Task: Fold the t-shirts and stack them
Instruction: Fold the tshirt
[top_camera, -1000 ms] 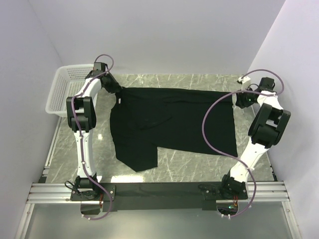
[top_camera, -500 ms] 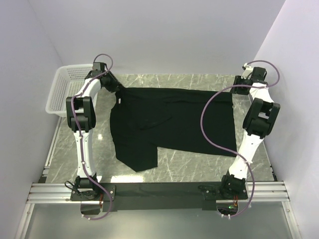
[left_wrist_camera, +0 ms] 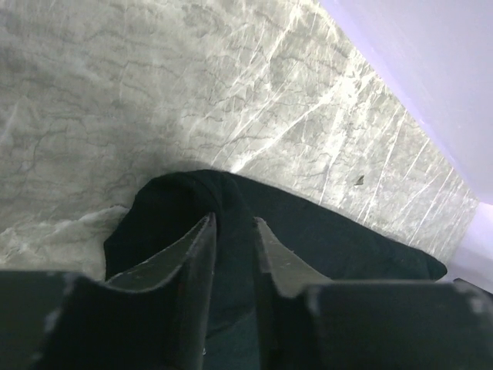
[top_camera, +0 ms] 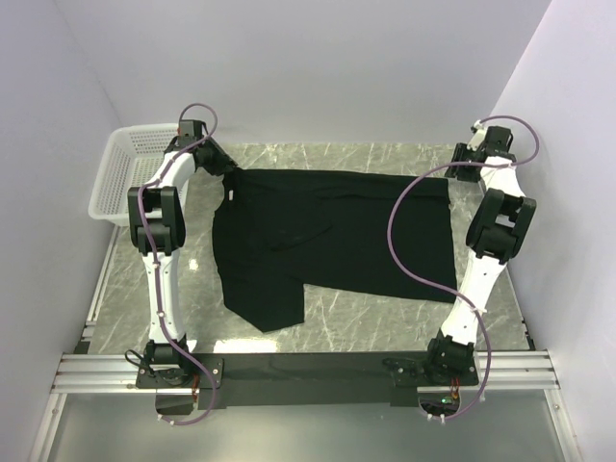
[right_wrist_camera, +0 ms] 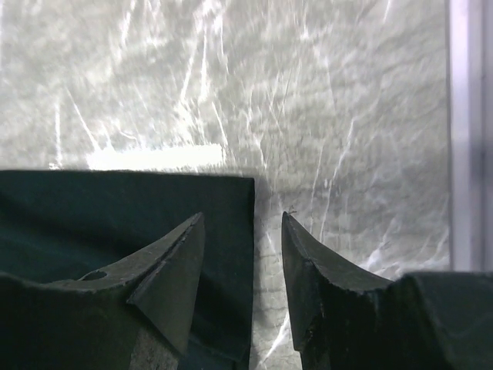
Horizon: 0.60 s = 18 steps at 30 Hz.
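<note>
Black t-shirt (top_camera: 337, 241) lies spread on the table (top_camera: 366, 322), left gripper (left_wrist_camera: 233, 221) partly open at its bunched far corner, right gripper (right_wrist_camera: 243, 223) spread open astride the opposite corner and gripping nothing, so a one-sided lift would likely drag and skew the cloth.

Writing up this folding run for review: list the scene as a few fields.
shirt: black, spread out on table
left tool: partly open at bunched cloth at shirt's far-left corner
right tool: open, straddling shirt's edge at far-right corner
basket: white mesh, far-left corner of table, apart from shirt
</note>
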Each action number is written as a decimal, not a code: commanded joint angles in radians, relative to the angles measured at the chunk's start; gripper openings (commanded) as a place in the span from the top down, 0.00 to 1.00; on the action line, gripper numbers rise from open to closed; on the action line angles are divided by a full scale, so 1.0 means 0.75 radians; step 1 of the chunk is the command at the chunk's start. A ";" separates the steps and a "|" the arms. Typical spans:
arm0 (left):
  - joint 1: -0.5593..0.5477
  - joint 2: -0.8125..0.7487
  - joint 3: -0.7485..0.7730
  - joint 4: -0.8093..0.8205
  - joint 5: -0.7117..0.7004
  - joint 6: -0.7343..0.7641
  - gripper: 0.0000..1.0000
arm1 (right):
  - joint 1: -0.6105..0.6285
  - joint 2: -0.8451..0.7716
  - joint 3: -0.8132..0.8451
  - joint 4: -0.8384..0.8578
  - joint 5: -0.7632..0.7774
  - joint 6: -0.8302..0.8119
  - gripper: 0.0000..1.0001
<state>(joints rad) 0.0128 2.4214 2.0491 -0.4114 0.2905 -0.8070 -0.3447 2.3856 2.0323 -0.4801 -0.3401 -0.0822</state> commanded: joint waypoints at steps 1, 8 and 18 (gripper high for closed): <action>0.050 0.030 0.033 0.072 -0.050 0.000 0.71 | -0.001 0.034 0.092 -0.033 -0.001 0.013 0.49; 0.050 0.034 0.025 0.090 -0.031 -0.006 0.82 | -0.001 0.106 0.192 -0.088 -0.003 0.018 0.49; 0.053 0.030 0.017 0.101 -0.013 -0.016 0.84 | 0.007 0.180 0.264 -0.200 -0.052 -0.029 0.50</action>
<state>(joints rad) 0.0132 2.4344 2.0491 -0.3679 0.2974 -0.8097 -0.3447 2.5069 2.1818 -0.5922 -0.3603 -0.0879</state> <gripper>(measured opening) 0.161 0.506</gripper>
